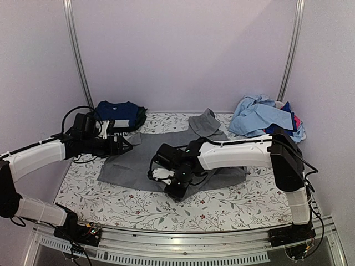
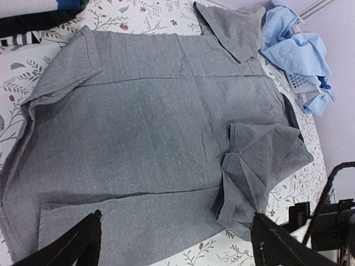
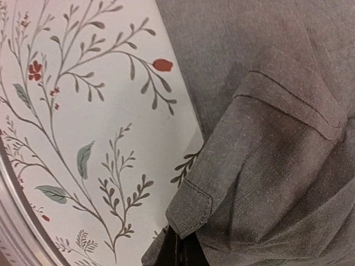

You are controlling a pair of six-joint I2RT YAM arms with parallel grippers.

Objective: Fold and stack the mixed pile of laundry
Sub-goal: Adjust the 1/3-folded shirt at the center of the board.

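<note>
A grey collared shirt [image 1: 133, 163] lies spread flat on the floral sheet [image 1: 222, 205], with one sleeve [image 2: 260, 166] folded in over its body. My right gripper [image 1: 173, 185] is at the shirt's near edge. In the right wrist view its fingers [image 3: 186, 252] are shut on the grey cloth just under a stitched sleeve hem [image 3: 191, 208]. My left gripper [image 1: 125, 145] hangs open at the shirt's left side, and its two dark fingertips [image 2: 77, 244] stand wide apart over the shirt [image 2: 150, 127] with nothing between them. The mixed laundry pile [image 1: 260, 116], mostly light blue shirts [image 2: 294, 50], sits at the back right.
Folded navy garments [image 1: 116, 111] are stacked at the back left corner. Metal frame posts [image 1: 77, 55] rise behind the table at both sides. The table's metal rail [image 1: 183, 244] runs along the near edge between the arm bases.
</note>
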